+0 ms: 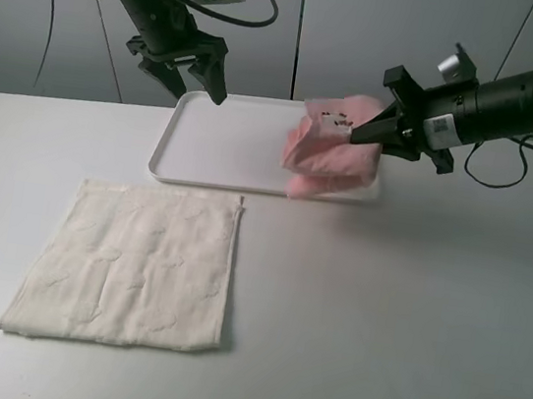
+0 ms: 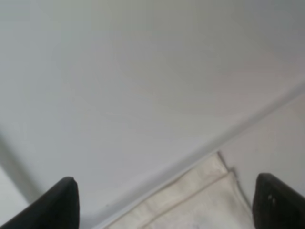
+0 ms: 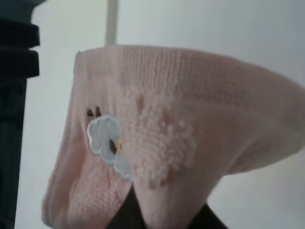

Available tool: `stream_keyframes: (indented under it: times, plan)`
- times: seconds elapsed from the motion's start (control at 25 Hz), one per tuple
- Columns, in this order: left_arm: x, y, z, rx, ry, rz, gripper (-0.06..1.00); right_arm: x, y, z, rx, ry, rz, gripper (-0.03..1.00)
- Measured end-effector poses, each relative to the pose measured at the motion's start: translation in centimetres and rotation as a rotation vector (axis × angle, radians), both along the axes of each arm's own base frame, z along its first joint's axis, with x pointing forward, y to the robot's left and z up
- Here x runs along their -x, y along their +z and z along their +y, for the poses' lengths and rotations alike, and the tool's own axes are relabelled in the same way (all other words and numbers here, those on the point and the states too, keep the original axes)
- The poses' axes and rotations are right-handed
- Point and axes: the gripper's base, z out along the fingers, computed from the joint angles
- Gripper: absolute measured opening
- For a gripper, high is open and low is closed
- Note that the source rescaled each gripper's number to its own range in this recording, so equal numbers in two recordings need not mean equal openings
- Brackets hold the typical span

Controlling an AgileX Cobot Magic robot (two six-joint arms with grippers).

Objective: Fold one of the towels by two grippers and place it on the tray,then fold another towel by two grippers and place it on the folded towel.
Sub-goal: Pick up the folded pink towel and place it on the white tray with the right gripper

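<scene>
Exterior high: we note the right black two-fingered gripper clamped on the bunched pale pink terry towel, held over the right end of the white shallow plastic tray. We see the left gripper empty, jaws apart, above the tray's far-left corner. The cream-white square terry towel lies flat on the tabletop.

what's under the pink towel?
The right end of the tray lies under the pink towel, which hangs bunched from the right gripper. It covers that corner; whether its lowest fold touches the tray is unclear.
</scene>
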Motion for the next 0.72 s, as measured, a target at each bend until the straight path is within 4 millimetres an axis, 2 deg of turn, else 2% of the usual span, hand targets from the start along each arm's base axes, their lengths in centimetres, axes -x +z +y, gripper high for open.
stream_keyframes:
  times: [0.12,0.28,0.4,0.52,0.68,0.72]
  plan:
    - [-0.4,1.5,2.5,0.008,0.053,-0.030,0.98,-2.5,3.3,0.4,-0.017,0.005,-0.069,0.09]
    - [-0.7,2.2,4.4,0.018,0.095,-0.041,0.98,-6.1,4.7,1.4,-0.084,0.038,-0.063,0.09]
    - [-0.9,2.2,5.2,0.015,0.103,-0.044,0.98,-8.8,4.3,2.6,-0.113,0.051,-0.064,0.09]
    - [-0.9,2.2,5.6,0.014,0.106,-0.046,0.98,-11.0,2.9,3.5,-0.157,0.044,-0.054,0.09]
    - [-0.9,2.2,5.6,0.013,0.102,-0.048,0.98,-12.7,0.6,4.9,-0.190,0.047,-0.030,0.09]
    - [-0.9,2.2,5.6,0.013,0.102,-0.048,0.98,-12.9,-0.6,5.0,-0.192,0.046,-0.012,0.09]
